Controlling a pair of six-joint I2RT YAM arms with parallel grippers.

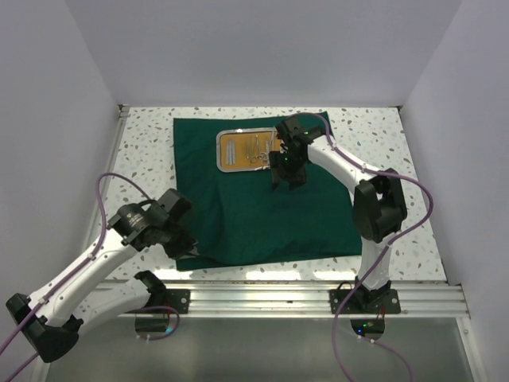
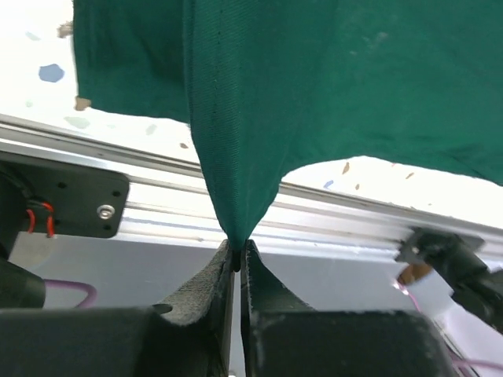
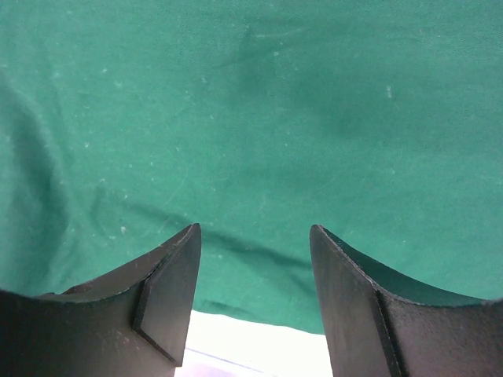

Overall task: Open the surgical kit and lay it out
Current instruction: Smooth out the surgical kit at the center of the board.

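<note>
Left gripper (image 2: 238, 258) has its jaws pressed together on the near-left corner of the dark green cloth (image 1: 254, 211), and the fabric is drawn into a narrow peak where it meets the fingertips. In the overhead view this gripper sits at the cloth's near-left corner, just beyond the aluminium rail (image 1: 270, 296) at the near edge of the desk (image 1: 143, 151).

Most of the cloth lies spread flat over the middle of the speckled desk. The steel tray (image 1: 220, 151) with its orange-brown floor rests on the far part of the cloth, a little left of its middle. The small silver instruments (image 1: 256, 149) lie spread out across the tray, two straight ones on the left and scissors or forceps toward the middle and right.

Right gripper (image 3: 253, 232) has its jaws spread with nothing between them. It is over bare cloth just near the tray's right end. The fingertips do not touch the fabric.
</note>
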